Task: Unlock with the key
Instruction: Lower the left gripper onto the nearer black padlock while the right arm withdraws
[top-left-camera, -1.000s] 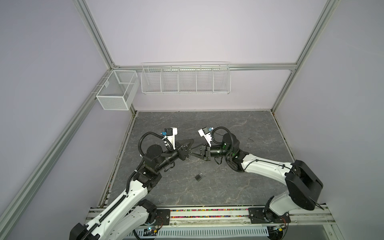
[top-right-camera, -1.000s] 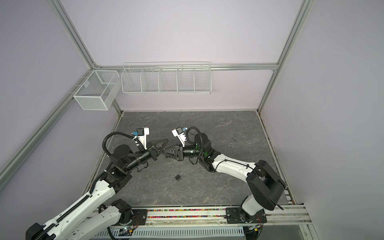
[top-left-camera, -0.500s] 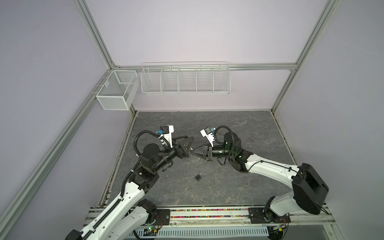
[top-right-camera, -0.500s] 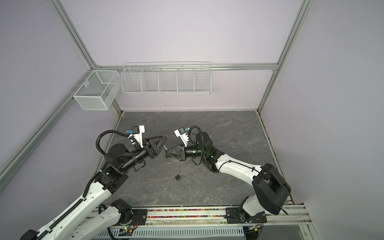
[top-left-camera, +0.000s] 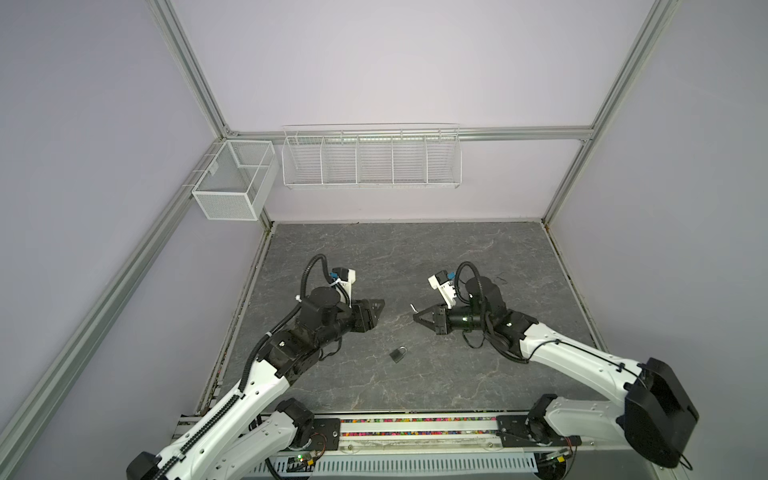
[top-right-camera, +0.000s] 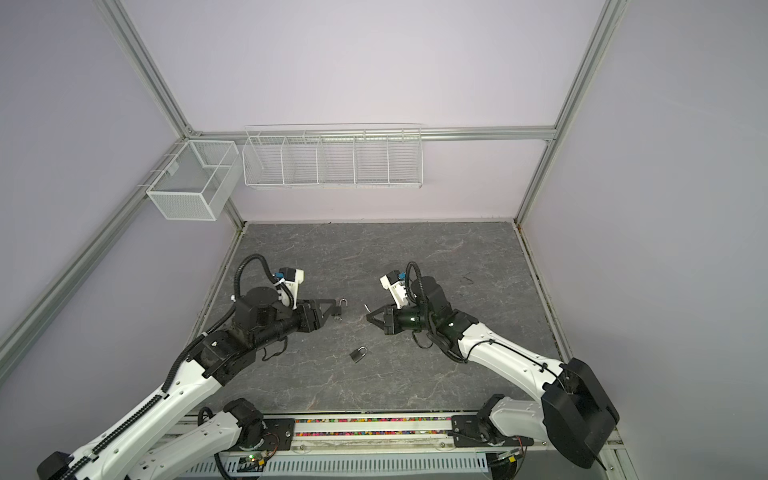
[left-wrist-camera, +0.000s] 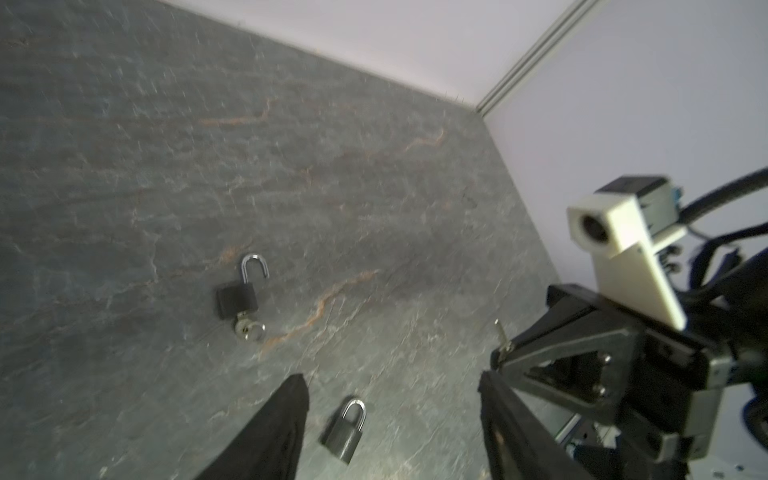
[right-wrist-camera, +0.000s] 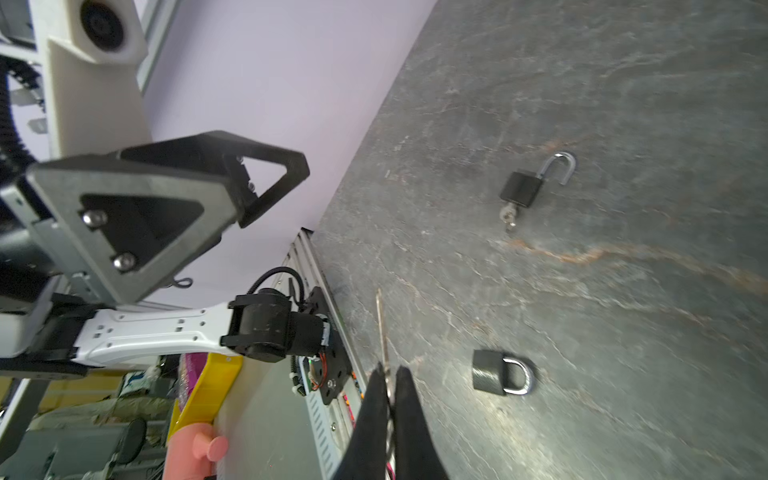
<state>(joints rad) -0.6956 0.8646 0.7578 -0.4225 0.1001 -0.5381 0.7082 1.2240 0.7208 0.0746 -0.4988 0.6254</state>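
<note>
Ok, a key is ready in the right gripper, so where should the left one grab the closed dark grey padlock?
I would take the closed dark grey padlock by its body, across the two narrow sides, coming straight down with the left gripper. It lies flat, so the broad faces cannot be pinched; this leaves the end opposite the shackle free for the silver key.

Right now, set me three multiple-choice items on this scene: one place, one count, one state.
1. Compared with the open padlock, the shut padlock lies: A touching it; B nearer the base rail; C farther from the base rail.
2. Padlocks on the table: A one; B two; C three.
3. The right gripper has its jaws: A wide open; B shut on a padlock; C shut on a key.
B: in a top view it lies apart, closer to the rail. B: both wrist views show two. C: the right wrist view shows the key pinched.
</note>
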